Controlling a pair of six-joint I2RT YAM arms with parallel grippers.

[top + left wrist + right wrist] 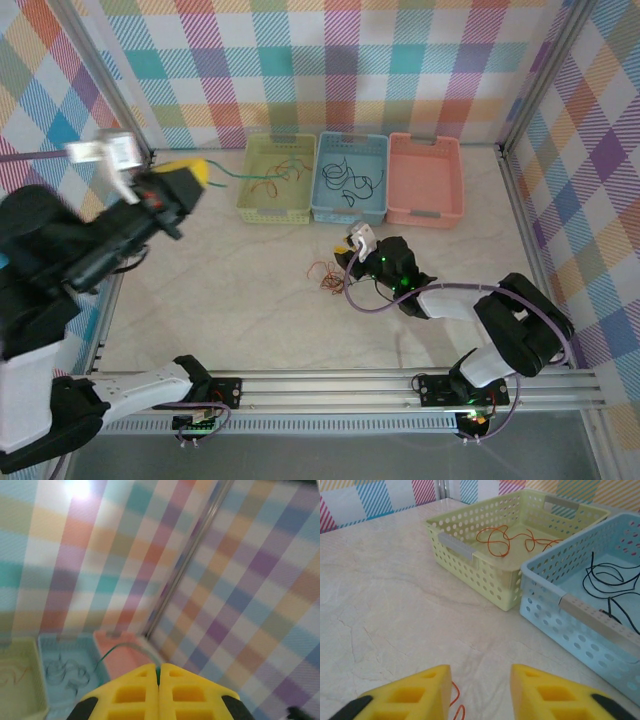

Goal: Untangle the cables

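My left gripper [204, 168] is raised high at the left and shut on a thin green cable [228, 180], which trails toward the baskets. In the left wrist view the yellow fingers [135, 690] pinch that green cable [109, 652] at their tips, and it arcs away to the left. A small tangle of orange and red cables [325, 272] lies on the table. My right gripper [345, 258] hovers low just to its right. It is open [481, 680], and an orange cable strand [454, 700] lies on the table beside its left finger.
Three baskets stand in a row at the back. The yellow-green basket [250, 205] [470, 560] holds orange wire [505, 537]. The blue basket [350, 208] [555, 605] holds black wire [607, 577]. The pink basket [425, 210] is at the right. Frame posts and checked walls enclose the table.
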